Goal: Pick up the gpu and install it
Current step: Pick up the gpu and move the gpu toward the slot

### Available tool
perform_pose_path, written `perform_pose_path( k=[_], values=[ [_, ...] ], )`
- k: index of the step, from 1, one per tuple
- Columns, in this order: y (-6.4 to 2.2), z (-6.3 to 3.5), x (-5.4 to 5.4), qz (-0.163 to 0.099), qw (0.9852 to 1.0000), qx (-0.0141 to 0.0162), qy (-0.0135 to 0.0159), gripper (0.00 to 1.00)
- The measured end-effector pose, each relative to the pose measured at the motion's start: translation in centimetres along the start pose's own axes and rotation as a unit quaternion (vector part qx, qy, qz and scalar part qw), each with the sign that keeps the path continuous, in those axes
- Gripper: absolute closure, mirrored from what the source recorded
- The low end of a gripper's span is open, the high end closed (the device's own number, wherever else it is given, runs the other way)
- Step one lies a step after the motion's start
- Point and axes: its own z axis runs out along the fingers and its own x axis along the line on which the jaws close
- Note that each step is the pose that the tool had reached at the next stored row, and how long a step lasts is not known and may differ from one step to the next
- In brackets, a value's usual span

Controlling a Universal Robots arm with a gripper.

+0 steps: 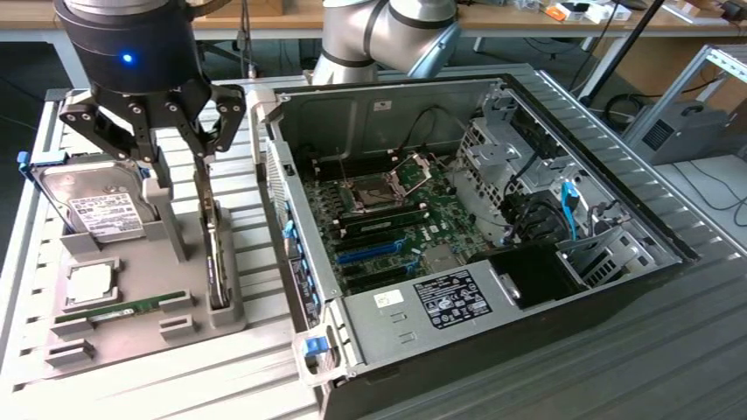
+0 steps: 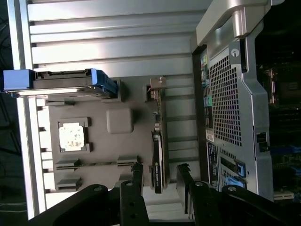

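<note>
Exterior view. The gripper (image 1: 181,159) hangs over the grey holder (image 1: 140,271) on the exterior view's left. Its fingers are spread. The gpu (image 1: 212,254) stands on edge in a slot at the side of the holder nearest the case (image 1: 386,105), and its upper end is directly beneath the fingers. The card is not lifted. Also in the holder are a drive (image 1: 103,210) with a blue frame, propped upright, a square chip (image 1: 91,282) lying flat, and a green memory stick (image 1: 122,309) seated in its slot. The case lies open on the slatted table (image 1: 268,367), with the motherboard (image 1: 386,219) exposed.

Wrist view. The gripper (image 2: 158,172) is spread, with one finger (image 2: 136,176) on each side of the gpu (image 2: 158,150). A gap shows between each finger and the card, so no contact is noted. The gpu is seated in the holder (image 2: 99,146), between the case (image 2: 230,108) and the holder's other parts. The drive (image 2: 61,82), chip (image 2: 71,136) and memory stick (image 2: 96,164) are in their places, well apart from the fingers.
</note>
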Motion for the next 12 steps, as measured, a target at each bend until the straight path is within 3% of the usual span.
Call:
perform_pose_path(
  k=[12],
  values=[
    [-0.04, 0.93, 0.02, 0.000, 1.0000, 0.0000, 0.0000, 0.58]
  ],
)
